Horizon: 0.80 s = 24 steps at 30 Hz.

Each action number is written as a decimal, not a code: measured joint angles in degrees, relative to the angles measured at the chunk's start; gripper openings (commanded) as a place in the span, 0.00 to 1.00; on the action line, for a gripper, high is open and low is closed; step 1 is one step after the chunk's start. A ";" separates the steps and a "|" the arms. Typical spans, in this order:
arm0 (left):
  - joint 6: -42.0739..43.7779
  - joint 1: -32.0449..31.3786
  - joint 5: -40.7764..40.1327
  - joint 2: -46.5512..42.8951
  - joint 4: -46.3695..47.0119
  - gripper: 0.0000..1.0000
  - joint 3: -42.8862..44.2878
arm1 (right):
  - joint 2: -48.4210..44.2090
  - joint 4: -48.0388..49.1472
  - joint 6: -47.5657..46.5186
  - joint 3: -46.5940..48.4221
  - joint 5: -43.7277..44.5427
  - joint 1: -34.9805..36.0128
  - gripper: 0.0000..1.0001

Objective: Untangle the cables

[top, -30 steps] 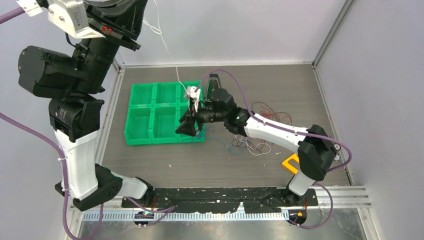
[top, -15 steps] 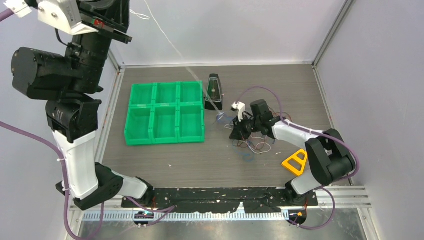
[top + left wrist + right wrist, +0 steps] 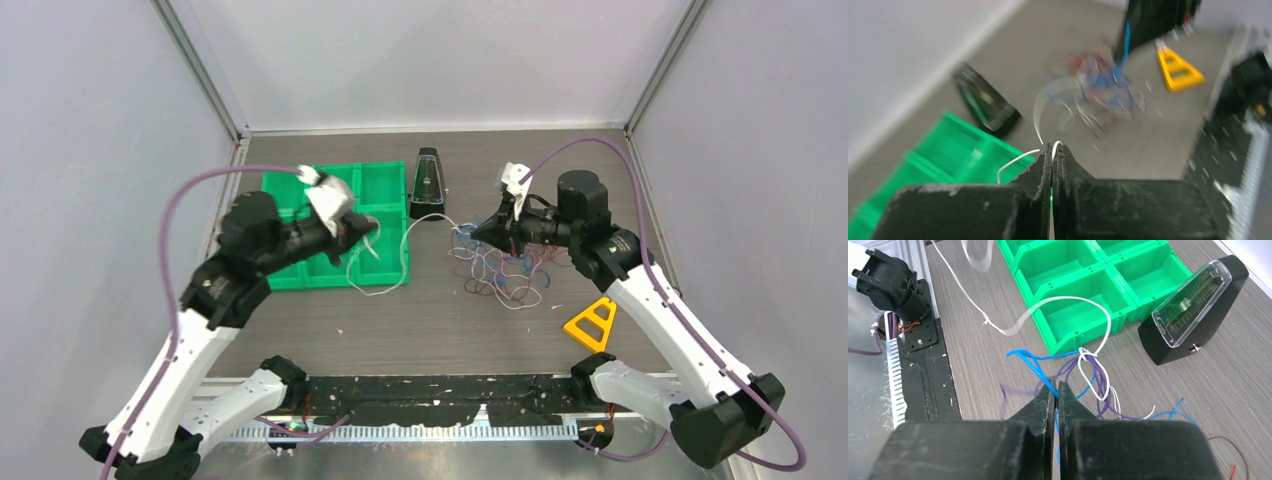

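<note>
A tangle of thin blue, purple, white and red cables [image 3: 500,268] lies right of the table's middle. My left gripper [image 3: 368,226] [image 3: 1053,146] is shut on a white cable [image 3: 392,270] that loops over the green bin and runs to the tangle. My right gripper [image 3: 480,230] [image 3: 1056,386] is shut on a blue cable [image 3: 1035,366] and holds it above the tangle [image 3: 1098,385]. The white cable [image 3: 1073,305] is knotted into the purple strands there.
A green six-compartment bin [image 3: 300,215] sits left of centre, also in the right wrist view [image 3: 1073,275]. A black metronome-like wedge [image 3: 427,185] [image 3: 1193,300] stands behind the tangle. A yellow triangle [image 3: 592,324] lies front right. A black base rail [image 3: 450,395] runs along the near edge.
The left arm has dropped from high up at the left down to the bin with the white cable. The right arm has swung back to the right and lifted the blue cable.
</note>
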 measured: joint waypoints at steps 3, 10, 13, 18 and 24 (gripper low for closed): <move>3.50 -1.84 4.94 -0.52 -4.50 0.00 -10.67 | -2.32 -1.05 0.79 0.04 0.22 -0.57 0.05; 16.74 -5.07 7.80 0.42 -10.88 0.81 -25.77 | -4.55 -0.39 5.57 0.44 0.44 -0.92 0.05; 16.65 -5.18 9.11 0.22 -8.07 0.81 -25.44 | -4.55 -0.02 6.78 1.70 -0.02 -0.92 0.05; 14.10 -7.63 9.60 3.41 1.03 0.79 -19.32 | -4.52 0.48 8.48 3.17 -1.68 -0.92 0.05; 10.10 -12.50 9.42 11.78 14.43 0.66 -16.17 | -4.52 0.98 9.79 3.69 -3.04 -0.92 0.05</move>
